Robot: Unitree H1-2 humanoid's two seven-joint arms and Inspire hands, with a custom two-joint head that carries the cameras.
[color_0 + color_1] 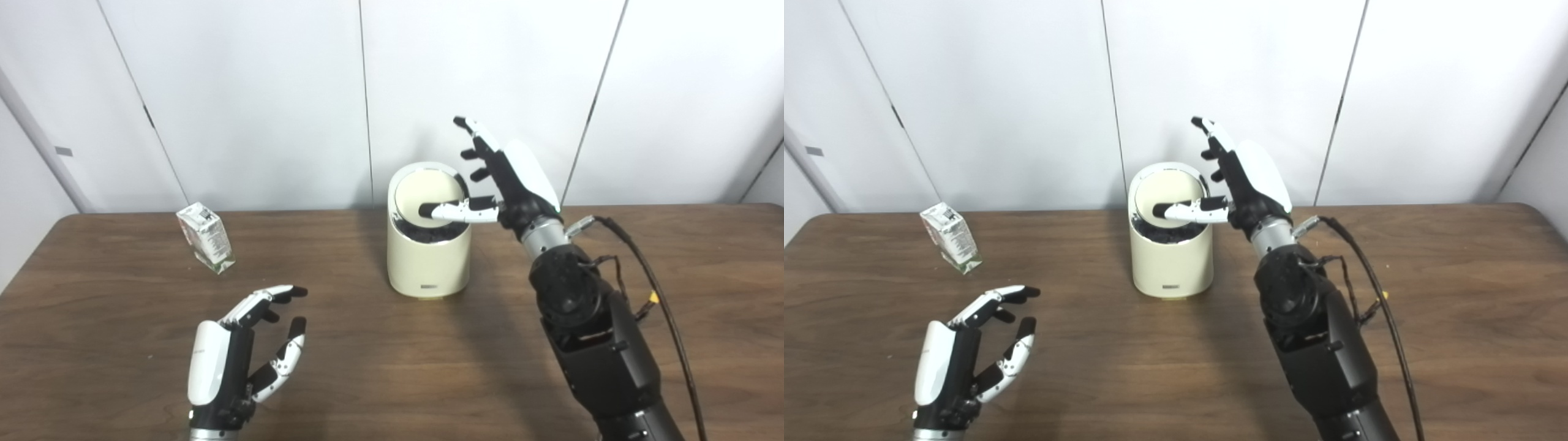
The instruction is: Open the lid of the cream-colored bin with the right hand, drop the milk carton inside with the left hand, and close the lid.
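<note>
The cream-colored bin (429,257) stands mid-table near the wall. Its round lid (422,190) is tilted, and a dark opening shows along its front edge. My right hand (499,177) is at the bin's right rim, fingers spread upward, thumb lying across the lid and pressing it; it grips nothing. The milk carton (205,237) stands tilted at the far left of the table, also in the right eye view (950,237). My left hand (245,349) is partly closed but empty above the near table, in front of and to the right of the carton.
The brown wooden table (380,367) reaches the white panelled wall behind. A black cable (649,288) runs along my right forearm over the right side of the table.
</note>
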